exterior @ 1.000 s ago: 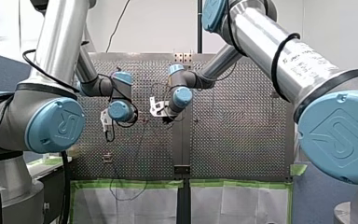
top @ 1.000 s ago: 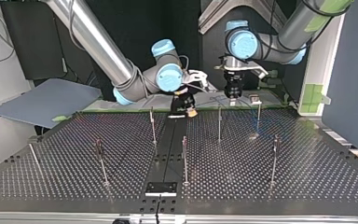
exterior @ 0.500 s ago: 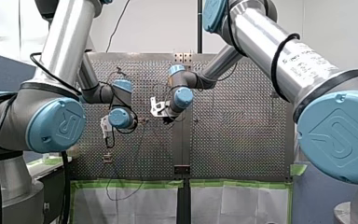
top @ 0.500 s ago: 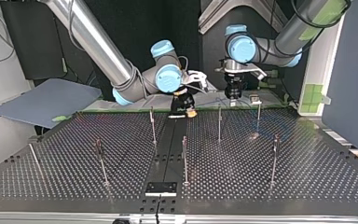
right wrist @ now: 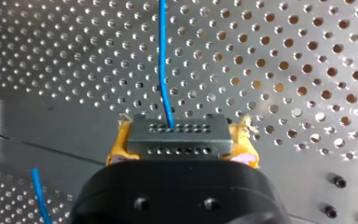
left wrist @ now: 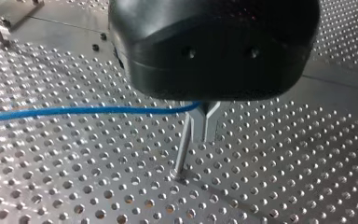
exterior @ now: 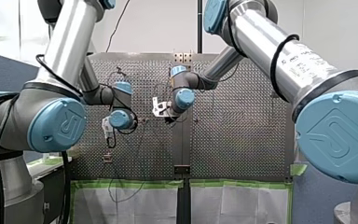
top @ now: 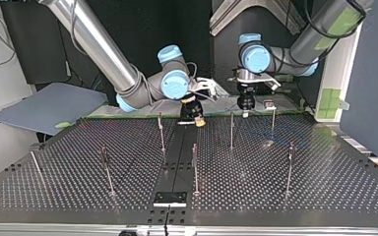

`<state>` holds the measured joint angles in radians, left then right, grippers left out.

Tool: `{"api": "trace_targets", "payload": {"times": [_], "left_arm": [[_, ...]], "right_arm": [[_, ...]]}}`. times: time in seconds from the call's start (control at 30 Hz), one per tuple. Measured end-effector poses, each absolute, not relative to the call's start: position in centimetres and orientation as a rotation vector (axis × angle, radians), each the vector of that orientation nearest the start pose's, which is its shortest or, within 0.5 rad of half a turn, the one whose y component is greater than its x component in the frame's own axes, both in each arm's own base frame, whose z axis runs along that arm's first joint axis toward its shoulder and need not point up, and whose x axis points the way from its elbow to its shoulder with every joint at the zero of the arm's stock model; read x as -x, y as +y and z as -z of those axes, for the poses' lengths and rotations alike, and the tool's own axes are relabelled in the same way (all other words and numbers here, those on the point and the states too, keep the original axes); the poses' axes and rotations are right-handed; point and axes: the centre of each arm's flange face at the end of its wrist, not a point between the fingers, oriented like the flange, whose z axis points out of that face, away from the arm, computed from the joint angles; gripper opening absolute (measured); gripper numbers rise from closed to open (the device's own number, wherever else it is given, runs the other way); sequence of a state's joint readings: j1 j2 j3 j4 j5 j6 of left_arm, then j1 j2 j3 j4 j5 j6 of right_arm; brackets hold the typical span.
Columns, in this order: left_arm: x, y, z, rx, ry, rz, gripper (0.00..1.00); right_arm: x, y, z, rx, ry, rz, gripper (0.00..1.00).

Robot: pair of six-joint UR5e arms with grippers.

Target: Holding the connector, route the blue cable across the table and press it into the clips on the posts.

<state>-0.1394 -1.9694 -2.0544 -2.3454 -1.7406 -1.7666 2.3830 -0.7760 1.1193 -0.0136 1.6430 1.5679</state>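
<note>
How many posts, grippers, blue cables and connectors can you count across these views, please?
posts: 7
grippers, my left gripper and my right gripper: 2
blue cable: 1
connector: 1
Total: 11

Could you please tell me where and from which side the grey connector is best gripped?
Grip the connector across its two short ends, coming from behind, opposite the face where the blue cable leaves. It is a flat rectangular block, so those ends suit parallel pads. My right hand holds it so, a yellow pad on each end.
</note>
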Motion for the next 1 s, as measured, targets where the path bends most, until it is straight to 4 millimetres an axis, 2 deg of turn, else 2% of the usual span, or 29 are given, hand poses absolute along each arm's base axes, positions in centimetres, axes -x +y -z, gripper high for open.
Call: {"api": "trace_targets", "payload": {"times": [0.2, 0.6, 0.73, 1.0], "left_arm": [[-50.4, -18.1, -13.9, 0.200, 1.626, 0.109, 0.00], [-54.1, -17.2, -16.2, 0.206, 1.567, 0.133, 0.00], [-55.2, -16.8, -16.1, 0.210, 1.573, 0.136, 0.00], [-55.8, -16.3, -15.5, 0.215, 1.601, 0.126, 0.00]], "right_arm": [[-61.5, -42.2, -20.1, 2.801, 1.212, 1.987, 0.00], [-60.3, -44.6, -20.2, 2.776, 1.265, 2.037, 0.00], [-60.0, -45.2, -20.3, 2.771, 1.276, 2.049, 0.00], [-59.6, -45.8, -20.4, 2.769, 1.289, 2.054, 0.00]]}}
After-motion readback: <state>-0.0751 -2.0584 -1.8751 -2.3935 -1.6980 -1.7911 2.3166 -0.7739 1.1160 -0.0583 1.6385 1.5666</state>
